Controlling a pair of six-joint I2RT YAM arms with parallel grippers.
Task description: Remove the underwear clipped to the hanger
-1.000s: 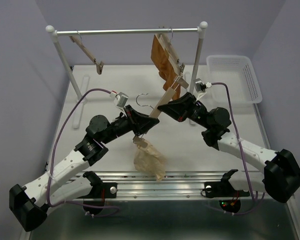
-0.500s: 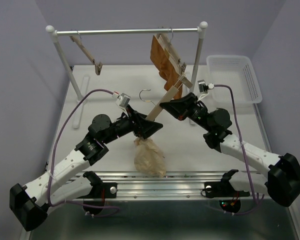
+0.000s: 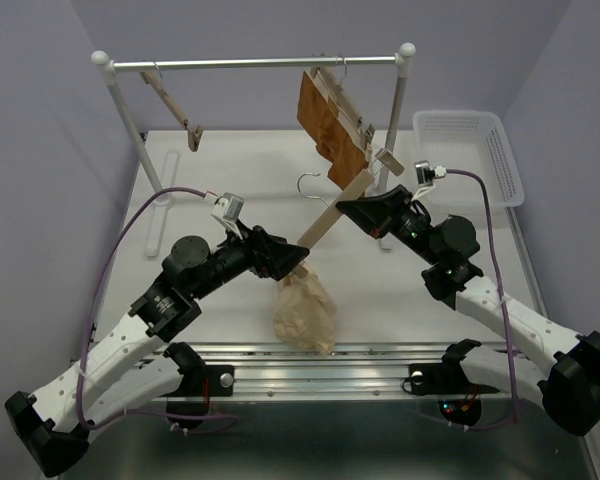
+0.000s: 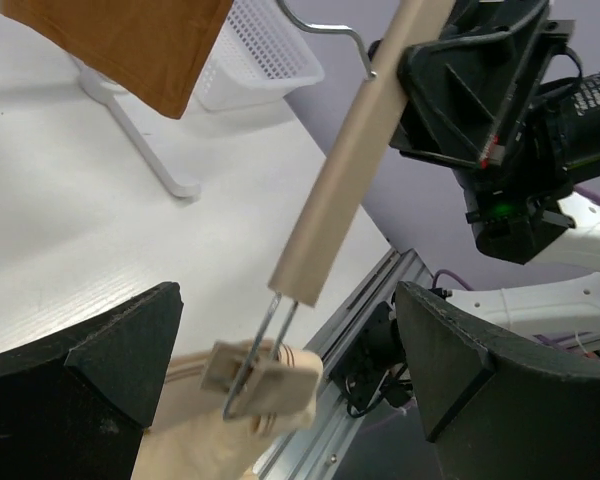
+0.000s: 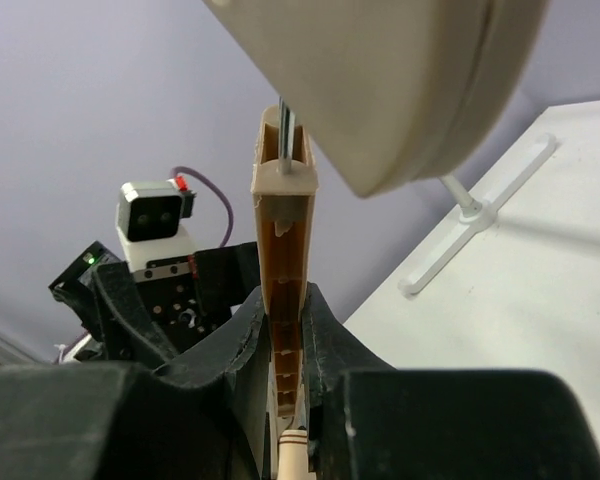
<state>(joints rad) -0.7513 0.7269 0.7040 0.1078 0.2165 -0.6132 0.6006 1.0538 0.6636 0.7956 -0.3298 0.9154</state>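
The hanger (image 3: pixel 330 218) is a light-wood bar held slanting above the table, its wire hook (image 3: pixel 310 180) pointing left. My right gripper (image 3: pixel 348 208) is shut on the hanger's upper end, its fingers (image 5: pixel 242 350) pinching the bar below the tan clip (image 5: pixel 283 250) there. The lower clip (image 4: pixel 265 375) hangs on its wire below the bar (image 4: pixel 345 160), against the top of the pale beige underwear (image 3: pixel 305 312); whether it still grips the fabric I cannot tell. The crumpled underwear (image 4: pixel 205 440) droops to the table's front edge. My left gripper (image 3: pixel 298 258) is open, its jaws wide on either side of that lower clip, touching nothing.
A clothes rack's rail (image 3: pixel 255 63) spans the back, with a rust-brown garment (image 3: pixel 325 120) on a hanger at the right and a bare hanger (image 3: pixel 175 105) at the left. A white basket (image 3: pixel 470 155) stands at the back right. The rack's right post (image 3: pixel 395 120) is close behind my right gripper.
My left gripper has opened wide and drawn back off the lower clip. My right gripper has carried the hanger to the right. The beige underwear stays low near the front edge.
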